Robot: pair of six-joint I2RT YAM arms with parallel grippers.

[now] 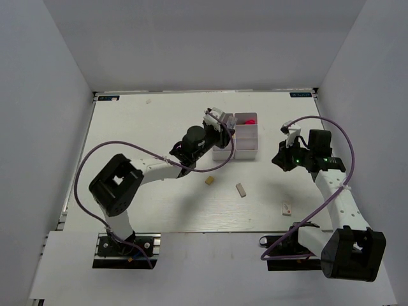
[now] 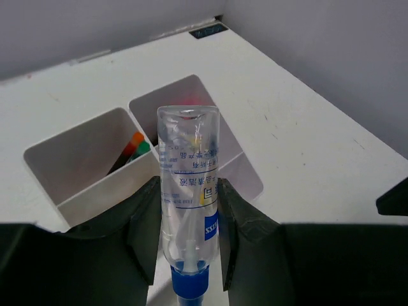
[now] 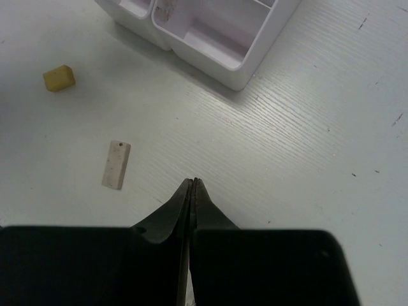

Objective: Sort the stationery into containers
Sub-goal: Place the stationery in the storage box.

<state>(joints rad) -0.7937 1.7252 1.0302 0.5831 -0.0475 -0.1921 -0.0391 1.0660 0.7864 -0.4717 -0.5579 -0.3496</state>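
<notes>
White plastic formed the organiser tray (image 1: 247,152), which stood on the table (image 1: 140,127), a little to the far side of its middle. We saw the left gripper (image 2: 189,194) above the near left part of the tray. Its fingers (image 2: 148,217) were closed on the blue-white tube (image 2: 188,146), one finger at each side of the label. The tube was held off the table, with its blue cap toward the wrist and its clear end pointing out over the compartments. Whether it touched the tray we could not tell. In the compartment to the left of the tube we noticed a green marker (image 2: 143,148) and an orange tip (image 2: 136,138) just beside it. A pink item (image 1: 250,119) lay in the far right compartment.

The right gripper (image 3: 193,186) hung over bare table near the right side of the tray, not touching it. Its fingers were pressed together with no gap, and they held nothing.

Three loose pieces lay on the table on the near side of the tray. We saw a tan eraser (image 1: 209,181), a pale eraser (image 1: 241,189) to its right and apart from it, and a small white piece (image 1: 287,206) further right and nearer, beside the right arm.
</notes>
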